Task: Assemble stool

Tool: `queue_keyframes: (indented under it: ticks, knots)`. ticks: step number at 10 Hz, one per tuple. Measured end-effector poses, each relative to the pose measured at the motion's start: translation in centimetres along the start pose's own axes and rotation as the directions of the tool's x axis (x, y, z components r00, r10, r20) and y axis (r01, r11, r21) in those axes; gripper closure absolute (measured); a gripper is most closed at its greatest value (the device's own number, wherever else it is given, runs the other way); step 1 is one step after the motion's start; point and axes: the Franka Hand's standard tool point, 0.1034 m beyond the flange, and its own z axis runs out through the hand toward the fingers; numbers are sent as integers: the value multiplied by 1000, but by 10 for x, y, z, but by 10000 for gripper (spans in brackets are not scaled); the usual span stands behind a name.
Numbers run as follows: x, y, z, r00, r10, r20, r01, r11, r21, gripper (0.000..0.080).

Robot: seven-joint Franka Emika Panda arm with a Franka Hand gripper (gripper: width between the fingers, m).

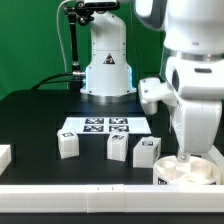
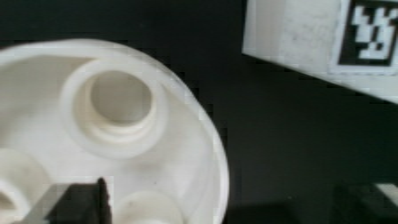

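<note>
Seat (image 1: 200,172) flat, leg sockets (image 2: 116,100) upward

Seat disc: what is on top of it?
Its visible socket is empty; the open gripper hangs above the seat disc. The gripper's tip hides only a small part of the disc's far side in the exterior view.

The seat (image 2: 125,150) looks like smooth white plastic with a soft sheen. The leg block (image 2: 288,40) beside the seat is the same white plastic, its tag (image 2: 368,35) matt black print. My fingers (image 2: 75,200) look dark and matt, like the black table (image 1: 30,115) under the seat.
</note>
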Motion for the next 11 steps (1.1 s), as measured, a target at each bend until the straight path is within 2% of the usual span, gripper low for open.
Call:
queue_keyframes:
  ticks: [1, 3, 4, 8, 9, 10, 11]
  knots:
    - [-8, 3, -11, 1000, -8, 10, 8, 1000, 6, 165]
    - [-37, 12, -30, 1000, -11, 20, 12, 1000, -22, 150]
    - [-46, 12, -30, 1000, 0, 21, 1, 1000, -25, 150]
    - [-44, 12, -28, 1000, 24, 19, -24, 1000, -21, 150]
    - [-45, 14, -26, 992, 125, 7, -125, 991, -41, 150]
    - [-56, 13, -18, 970, 241, -10, -241, 968, -74, 150]
    - [-66, 6, -13, 927, 375, -20, -376, 923, -82, 150]
